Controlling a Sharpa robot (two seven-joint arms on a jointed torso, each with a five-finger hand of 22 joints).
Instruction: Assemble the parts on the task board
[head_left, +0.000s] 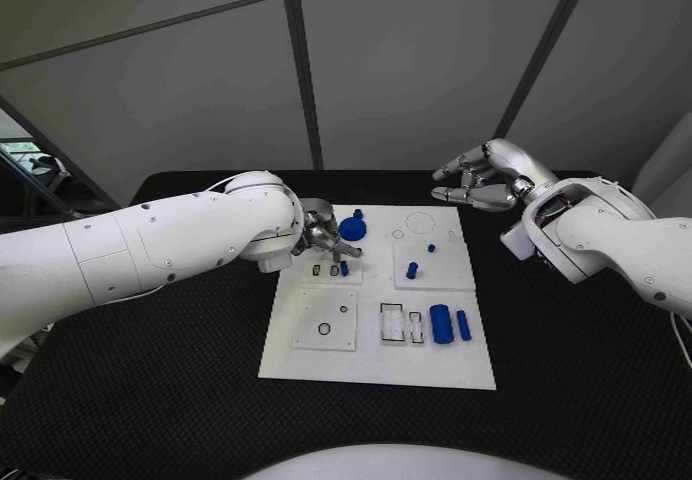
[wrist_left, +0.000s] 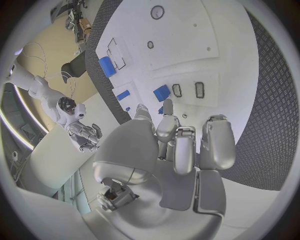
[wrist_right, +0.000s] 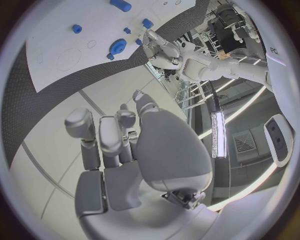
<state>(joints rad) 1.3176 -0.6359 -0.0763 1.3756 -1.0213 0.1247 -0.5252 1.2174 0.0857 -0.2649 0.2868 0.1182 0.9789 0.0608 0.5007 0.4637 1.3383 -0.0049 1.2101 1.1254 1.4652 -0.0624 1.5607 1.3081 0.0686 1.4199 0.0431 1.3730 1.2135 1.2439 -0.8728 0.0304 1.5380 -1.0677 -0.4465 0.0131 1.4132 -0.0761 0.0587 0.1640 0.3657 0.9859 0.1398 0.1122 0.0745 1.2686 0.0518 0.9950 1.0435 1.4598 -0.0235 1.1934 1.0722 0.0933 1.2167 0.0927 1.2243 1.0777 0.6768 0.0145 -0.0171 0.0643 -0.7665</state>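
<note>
White task board (head_left: 378, 345) flat on black desk (head_left: 173, 400), dotted with blue parts: round gear-like piece (head_left: 352, 228) near far left corner, small peg (head_left: 413, 269) mid-board, two cylinders (head_left: 450, 324) side by side toward right edge. Left robot hand (head_left: 323, 240) over board's left edge, just beside gear piece, fingers curled, nothing visibly gripped. Right robot hand (head_left: 483, 177) raised beyond far right corner, well apart, fingers curled on nothing.

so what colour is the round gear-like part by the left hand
Blue. The gear-like part sits on the white task board, clearest in the head view.
</note>
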